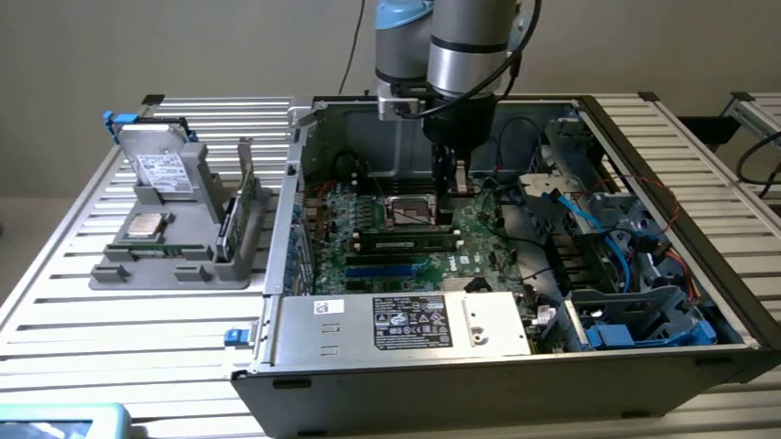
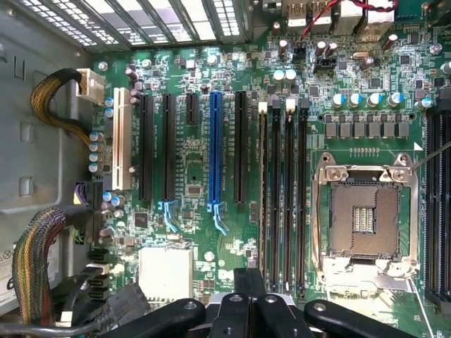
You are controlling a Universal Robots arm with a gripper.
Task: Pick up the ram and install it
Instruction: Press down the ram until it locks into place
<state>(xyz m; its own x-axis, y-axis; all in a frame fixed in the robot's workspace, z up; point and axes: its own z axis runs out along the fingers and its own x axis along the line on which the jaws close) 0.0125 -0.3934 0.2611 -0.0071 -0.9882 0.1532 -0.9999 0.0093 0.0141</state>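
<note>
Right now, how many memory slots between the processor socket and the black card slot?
4 memory slots, side by side: one against the processor socket, two in the middle, one by the black card slot. None looks hidden.

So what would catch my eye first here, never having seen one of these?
The silver robot arm reaches down into the open computer case, its gripper hanging just above the green motherboard beside the square metal processor socket. On the exterior view's left, a grey holder on the slatted table carries spare parts, with the ram standing on edge in it.
</note>
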